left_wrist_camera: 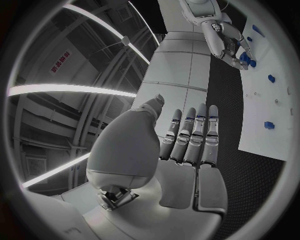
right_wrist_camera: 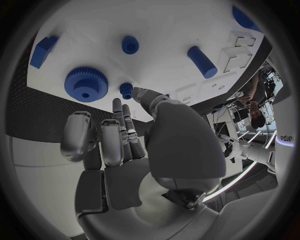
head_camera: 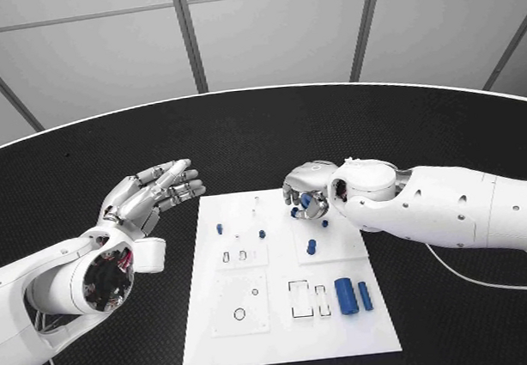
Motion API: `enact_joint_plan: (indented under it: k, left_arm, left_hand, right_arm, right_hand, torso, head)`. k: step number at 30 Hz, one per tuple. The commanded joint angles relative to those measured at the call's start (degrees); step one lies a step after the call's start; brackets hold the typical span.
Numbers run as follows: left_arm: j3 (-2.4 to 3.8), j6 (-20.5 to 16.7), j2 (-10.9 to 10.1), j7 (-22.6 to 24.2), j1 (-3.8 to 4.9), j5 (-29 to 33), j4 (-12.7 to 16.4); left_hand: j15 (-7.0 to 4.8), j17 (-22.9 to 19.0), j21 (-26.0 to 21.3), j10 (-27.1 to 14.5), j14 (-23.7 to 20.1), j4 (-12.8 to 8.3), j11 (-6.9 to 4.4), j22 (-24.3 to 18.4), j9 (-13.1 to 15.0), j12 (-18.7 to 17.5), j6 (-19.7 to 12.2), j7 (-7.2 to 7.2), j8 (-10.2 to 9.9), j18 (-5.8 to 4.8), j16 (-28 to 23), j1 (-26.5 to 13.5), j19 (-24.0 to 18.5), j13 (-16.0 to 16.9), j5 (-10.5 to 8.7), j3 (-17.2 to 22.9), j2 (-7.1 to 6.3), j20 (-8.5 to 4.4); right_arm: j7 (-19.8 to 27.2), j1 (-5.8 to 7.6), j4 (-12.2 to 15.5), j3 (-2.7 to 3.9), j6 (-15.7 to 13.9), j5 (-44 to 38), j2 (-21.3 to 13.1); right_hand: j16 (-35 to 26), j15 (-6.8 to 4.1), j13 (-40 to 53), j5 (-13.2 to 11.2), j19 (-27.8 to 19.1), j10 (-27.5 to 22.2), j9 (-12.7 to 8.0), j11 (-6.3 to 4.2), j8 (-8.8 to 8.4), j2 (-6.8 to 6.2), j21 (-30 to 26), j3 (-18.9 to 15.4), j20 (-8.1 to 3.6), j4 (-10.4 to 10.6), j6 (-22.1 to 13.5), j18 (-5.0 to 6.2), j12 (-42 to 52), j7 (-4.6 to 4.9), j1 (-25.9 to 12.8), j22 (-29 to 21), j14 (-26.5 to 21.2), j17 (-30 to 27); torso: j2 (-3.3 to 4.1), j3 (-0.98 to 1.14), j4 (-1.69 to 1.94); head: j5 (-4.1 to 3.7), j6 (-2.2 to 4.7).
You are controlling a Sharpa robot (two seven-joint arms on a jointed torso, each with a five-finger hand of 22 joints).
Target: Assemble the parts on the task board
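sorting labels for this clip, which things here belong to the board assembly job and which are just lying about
Part of the job:
- task board
- blue gear, by the right hand
- large blue cylinder and slimmer blue cylinder beside it
- small blue peg
- left hand, open beside the board

Just lying about:
- black table
- cable under the right arm

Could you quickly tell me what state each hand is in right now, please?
Left hand: open, fingers straight, holding nothing, beside the task board.
Right hand: over the board's far end near a blue gear; cannot tell whether it holds anything.
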Motion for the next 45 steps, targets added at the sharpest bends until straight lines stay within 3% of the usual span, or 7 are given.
enact_joint_plan:
  k: [1,22,34,45]
  left_arm:
    - [0.0,0.02,-0.01,-0.02,0.0,0.0,0.01]
    - [0.0,0.06,-0.08,-0.18,0.01,0.0,0.04]
    - [0.0,0.13,-0.04,-0.25,0.02,0.0,-0.02]
    - [0.0,0.21,-0.03,-0.31,0.02,0.0,-0.13]
  left_hand:
    - [-0.05,-0.05,0.3,-0.03,-0.33,-0.23,0.27,-0.07,-0.07,-0.35,0.02,4.39,-0.35,1.02,-0.33,-0.18,0.56,-0.07,0.19,-0.01,-0.22,0.01]
    - [0.02,-0.08,0.3,-0.07,-0.48,-0.3,0.33,-0.12,-0.1,-0.54,0.0,4.43,-0.42,1.05,-0.52,-0.17,0.61,-0.05,0.19,0.11,-0.17,0.02]
    - [0.02,-0.08,0.3,-0.07,-0.48,-0.3,0.33,-0.12,-0.1,-0.54,0.0,4.43,-0.42,1.05,-0.52,-0.17,0.61,-0.05,0.19,0.11,-0.17,0.02]
    - [0.03,-0.08,0.29,-0.07,-0.5,-0.35,0.34,-0.14,-0.11,-0.61,0.0,4.44,-0.44,1.05,-0.57,-0.13,0.63,-0.05,0.19,0.2,-0.12,0.02]
  right_arm:
    - [0.0,0.0,-0.1,0.0,0.09,0.0,0.02]
    - [0.8,0.0,-0.57,-0.02,0.33,0.01,0.09]
    - [1.08,-0.01,-0.71,-0.02,0.05,0.01,0.06]
    - [0.89,-0.01,0.07,-0.02,-1.93,0.01,-0.25]
  right_hand:
    - [0.46,0.25,0.23,-0.23,0.46,0.89,0.23,-0.1,0.4,0.58,1.19,0.47,0.16,0.01,0.62,-0.82,0.53,-0.07,-0.19,1.48,3.05,0.07]
    - [0.95,-0.14,0.82,0.84,0.8,3.56,1.66,-0.66,1.77,2.19,4.28,2.03,-0.04,-0.84,3.32,-1.38,1.33,-0.49,0.51,5.64,2.99,-0.01]
    - [1.09,-0.79,1.24,-0.23,1.22,5.68,3.07,-1.48,3.29,3.63,5.96,2.8,-0.48,-1.93,5.86,-1.74,1.9,-1.26,1.23,8.0,2.95,-0.19]
    - [1.14,-0.96,1.37,0.28,1.27,6.29,3.78,-1.61,3.63,3.9,6.46,3.3,-0.68,-3.04,6.26,-1.84,1.84,-1.24,1.83,8.7,2.93,-0.33]
  torso:
    - [0.25,-0.03,0.21]
    - [0.6,-0.08,0.39]
    - [0.72,-0.09,0.52]
    - [0.8,-0.08,0.66]
  head:
    - [-0.15,0.07]
    - [-0.31,0.06]
    - [-0.44,-0.03]
    - [-0.65,0.09]
